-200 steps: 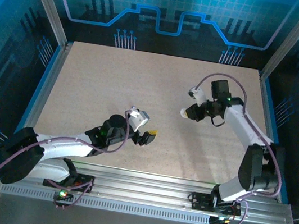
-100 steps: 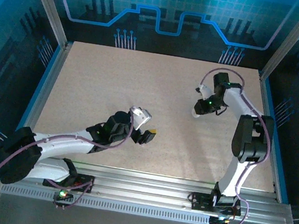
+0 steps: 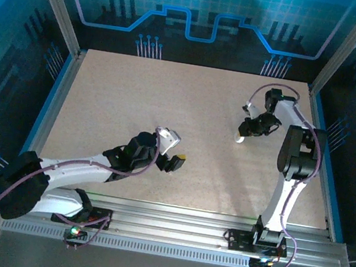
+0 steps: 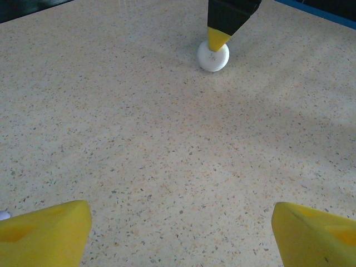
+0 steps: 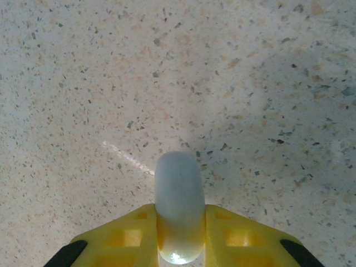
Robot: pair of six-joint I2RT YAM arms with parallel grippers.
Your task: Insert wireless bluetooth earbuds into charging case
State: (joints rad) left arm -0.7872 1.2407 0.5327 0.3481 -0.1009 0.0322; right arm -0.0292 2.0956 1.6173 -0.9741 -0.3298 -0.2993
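Note:
My right gripper (image 3: 246, 131) is shut on a white round charging case (image 3: 239, 138), low over the table at the right. In the right wrist view the case (image 5: 178, 189) stands on edge, pinched between the yellow fingers (image 5: 133, 233) of the right gripper (image 5: 179, 228). The left wrist view shows the same case (image 4: 213, 55) far ahead under a yellow fingertip (image 4: 217, 38). My left gripper (image 3: 174, 163) (image 4: 181, 233) is open near the table's middle front, with bare table between its fingers. A sliver of something small and white (image 4: 2, 215) shows beside the left finger; I cannot tell whether it is an earbud.
The speckled beige tabletop (image 3: 136, 100) is bounded by blue side rails (image 3: 53, 97) and a metal frame. The right arm's forearm (image 3: 292, 158) stands folded along the right side.
The right arm has swung toward the right side and folded in, carrying the case with it. The left arm has barely shifted.

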